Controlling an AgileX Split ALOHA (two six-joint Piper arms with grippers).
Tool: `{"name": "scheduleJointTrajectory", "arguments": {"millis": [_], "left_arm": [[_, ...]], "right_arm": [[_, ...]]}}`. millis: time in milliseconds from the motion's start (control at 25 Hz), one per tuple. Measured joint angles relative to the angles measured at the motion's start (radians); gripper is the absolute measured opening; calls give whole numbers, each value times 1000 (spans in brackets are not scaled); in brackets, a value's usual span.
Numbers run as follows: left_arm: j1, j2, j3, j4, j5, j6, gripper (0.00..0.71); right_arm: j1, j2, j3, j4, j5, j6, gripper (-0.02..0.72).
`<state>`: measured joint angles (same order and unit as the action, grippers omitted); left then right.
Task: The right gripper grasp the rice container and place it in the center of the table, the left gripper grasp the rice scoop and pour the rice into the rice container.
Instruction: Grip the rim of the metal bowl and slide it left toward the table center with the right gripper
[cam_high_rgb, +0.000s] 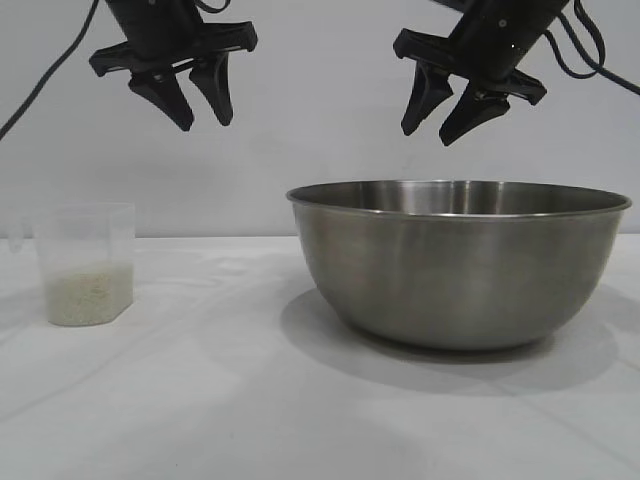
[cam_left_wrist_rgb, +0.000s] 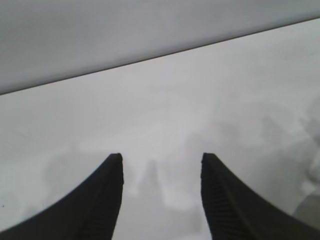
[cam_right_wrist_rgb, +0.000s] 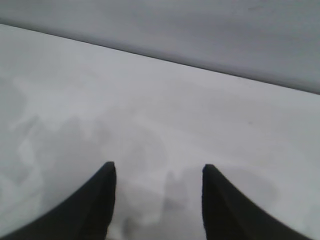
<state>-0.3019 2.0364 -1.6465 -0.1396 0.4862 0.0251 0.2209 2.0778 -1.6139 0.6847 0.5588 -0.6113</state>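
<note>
We start at the fingertips: the left gripper (cam_high_rgb: 196, 108) hangs high over the table (cam_high_rgb: 200, 400) with its two black fingers (cam_left_wrist_rgb: 100, 200) spread apart, nothing between them. From its own wrist view we look straight past those fingers onto bare white tabletop and the line where it meets the back wall (cam_high_rgb: 320, 150).

Over to the right gripper (cam_high_rgb: 440, 118): fingers (cam_right_wrist_rgb: 225, 205) parted too, gripping nothing, tilted downward and poised in the air above the bowl (cam_high_rgb: 458, 265). Well clear of the rim, no contact. Its wrist view gives us white table and wall as well.

Now outward. The bowl sits on the table towards the right of the exterior view, upright, big and steel, its shadow pooling underneath. Well apart from it, at the far left edge, stands the scoop (cam_high_rgb: 85, 262), upright, a clear cup with rice (cam_high_rgb: 88, 295) filling its lower part. The left gripper hovers up and to the right of the scoop, not touching it.
</note>
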Motion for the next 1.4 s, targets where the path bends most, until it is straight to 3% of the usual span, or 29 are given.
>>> {"name": "scheduleJointTrajectory", "arguments": {"millis": [600, 880, 1160, 1400], "left_arm": [[0, -2, 0, 7, 0, 2, 316], [0, -88, 0, 37, 7, 19, 316], [0, -168, 0, 52, 16, 36, 316], [0, -173, 48, 52, 32, 59, 316]], "right_arm": [[0, -9, 0, 0, 22, -4, 371], [-42, -115, 0, -2, 82, -4, 371], [-68, -177, 9, -13, 223, -4, 371], [-141, -276, 169, -13, 231, 3, 371]]}}
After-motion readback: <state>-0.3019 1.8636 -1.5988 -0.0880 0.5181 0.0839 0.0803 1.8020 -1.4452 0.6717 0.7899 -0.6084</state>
